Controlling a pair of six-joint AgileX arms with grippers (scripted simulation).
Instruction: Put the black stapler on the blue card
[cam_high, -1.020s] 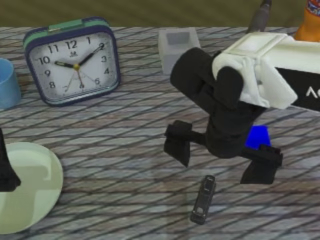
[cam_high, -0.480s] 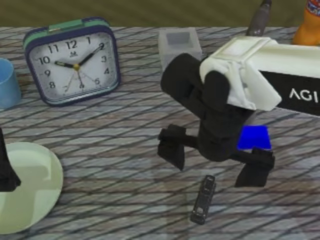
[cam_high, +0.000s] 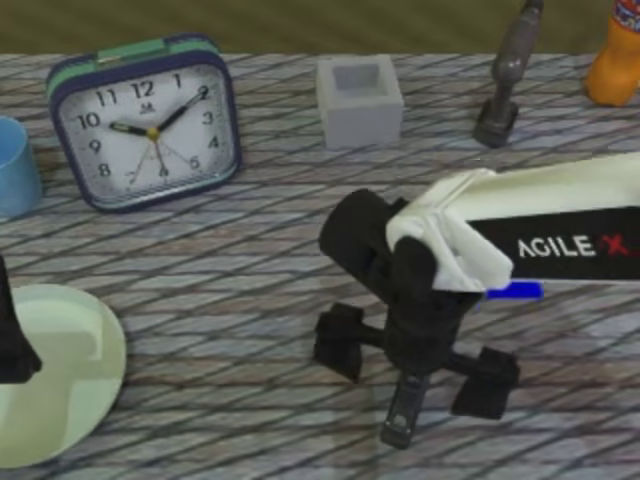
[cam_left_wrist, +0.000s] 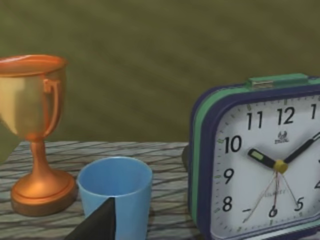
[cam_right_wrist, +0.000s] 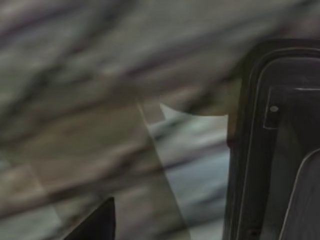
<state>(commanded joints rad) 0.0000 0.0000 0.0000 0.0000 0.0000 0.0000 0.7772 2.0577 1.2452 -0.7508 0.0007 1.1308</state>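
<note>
The grey square box (cam_high: 360, 100) at the back of the table shows a bare hollow, and the light blue cup (cam_high: 17, 168) at the left edge reads hollow too in the left wrist view, beside a gold trophy (cam_left_wrist: 35, 135). Up front, the right gripper (cam_high: 415, 370) hangs directly over the black stapler (cam_high: 403, 415), its two dark fingers (cam_high: 340, 342) spread wide, one on either side and clear of it; only the stapler's near end pokes out below the wrist, narrow and dark grey. The blue card (cam_high: 515, 291) is a thin vivid sliver just beyond, mostly covered by the white arm. The navy-and-green clock (cam_high: 145, 120) stands back left, a pale green plate (cam_high: 60, 375) front left where the left gripper (cam_high: 15, 345) sits parked, its jaws impossible to read. A grey bottle-shaped tool (cam_high: 508, 75) and an orange bottle (cam_high: 615, 55) line the back right over the woven-patterned table (cam_high: 230, 300).
</note>
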